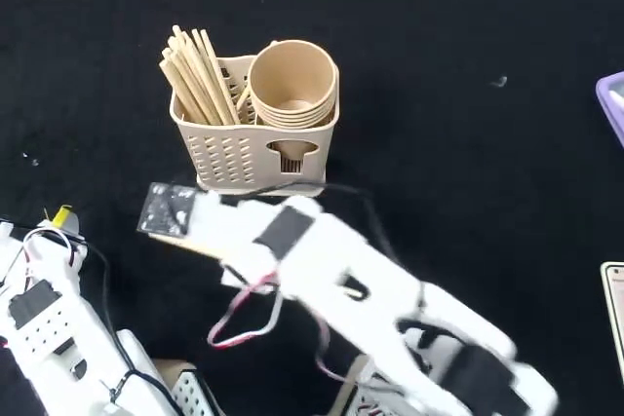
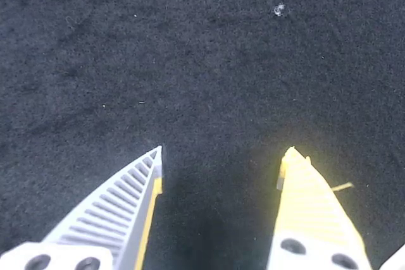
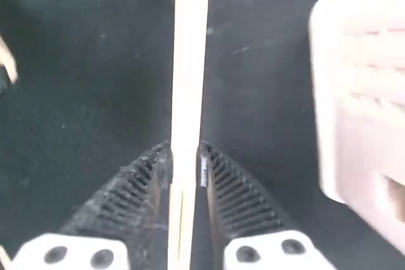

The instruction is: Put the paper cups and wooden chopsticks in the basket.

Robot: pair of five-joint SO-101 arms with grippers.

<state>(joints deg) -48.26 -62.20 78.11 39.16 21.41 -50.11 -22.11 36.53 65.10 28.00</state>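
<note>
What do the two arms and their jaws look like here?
Both arms are white with black patches; the right arm carries red and white cables. The left gripper has one ribbed grey jaw and one yellow; the right gripper has ribbed black jaws.

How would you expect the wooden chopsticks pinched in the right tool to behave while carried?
Probably stiff: the chopsticks run straight beyond the right tool without sagging. Likely light, being thin wood. Smooth and narrow, they might swivel or slip in that pinch.
</note>
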